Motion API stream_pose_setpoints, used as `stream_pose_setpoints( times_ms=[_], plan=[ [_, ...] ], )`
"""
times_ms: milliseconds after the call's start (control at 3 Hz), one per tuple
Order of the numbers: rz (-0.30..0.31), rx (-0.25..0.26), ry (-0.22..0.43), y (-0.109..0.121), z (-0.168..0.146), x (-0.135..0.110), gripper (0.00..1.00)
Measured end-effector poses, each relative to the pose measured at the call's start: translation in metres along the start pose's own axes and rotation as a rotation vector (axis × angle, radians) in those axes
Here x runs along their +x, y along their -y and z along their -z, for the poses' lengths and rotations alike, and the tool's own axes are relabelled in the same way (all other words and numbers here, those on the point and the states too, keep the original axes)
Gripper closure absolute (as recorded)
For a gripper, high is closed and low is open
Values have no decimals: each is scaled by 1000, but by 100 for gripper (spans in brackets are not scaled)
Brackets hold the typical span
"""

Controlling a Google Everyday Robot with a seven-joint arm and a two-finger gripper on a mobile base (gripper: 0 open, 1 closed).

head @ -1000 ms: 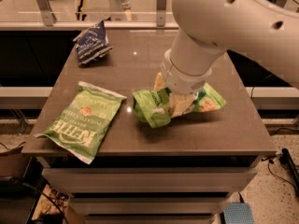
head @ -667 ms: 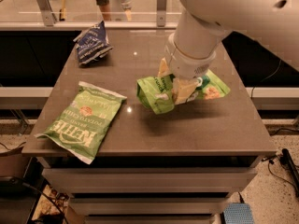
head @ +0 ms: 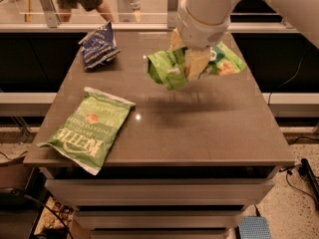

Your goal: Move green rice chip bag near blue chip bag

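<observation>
In jaws above table: green rice chip bag

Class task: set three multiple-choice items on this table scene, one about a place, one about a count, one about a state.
1. Where on the table does the blue chip bag lie?
A. far left corner
B. near right corner
C. centre

2. How many snack bags show?
A. two
B. three
C. four

3. What is the state of the green rice chip bag?
A. flat on the table
B. held in the air
C. on the floor

Answers:
1 A: it sits at the table's far left corner.
2 B: the blue one, the green rice one and a light green Kettle bag at the near left.
3 B: the gripper, above the far middle of the table, is shut on it, and the bag's shadow falls on the tabletop below.
</observation>
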State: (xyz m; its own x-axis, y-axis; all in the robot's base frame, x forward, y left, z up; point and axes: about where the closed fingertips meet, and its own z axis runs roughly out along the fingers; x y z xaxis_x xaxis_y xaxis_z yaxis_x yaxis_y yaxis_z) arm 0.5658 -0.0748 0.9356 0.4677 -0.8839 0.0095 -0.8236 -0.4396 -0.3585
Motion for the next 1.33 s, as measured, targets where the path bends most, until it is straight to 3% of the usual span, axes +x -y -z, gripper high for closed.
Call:
stream_pose_setpoints(
  times_ms=[667,1333],
  plan=[
    [66,104,-45,68,8,17,100],
    [125,190,-45,121,-13,34,100]
  ],
)
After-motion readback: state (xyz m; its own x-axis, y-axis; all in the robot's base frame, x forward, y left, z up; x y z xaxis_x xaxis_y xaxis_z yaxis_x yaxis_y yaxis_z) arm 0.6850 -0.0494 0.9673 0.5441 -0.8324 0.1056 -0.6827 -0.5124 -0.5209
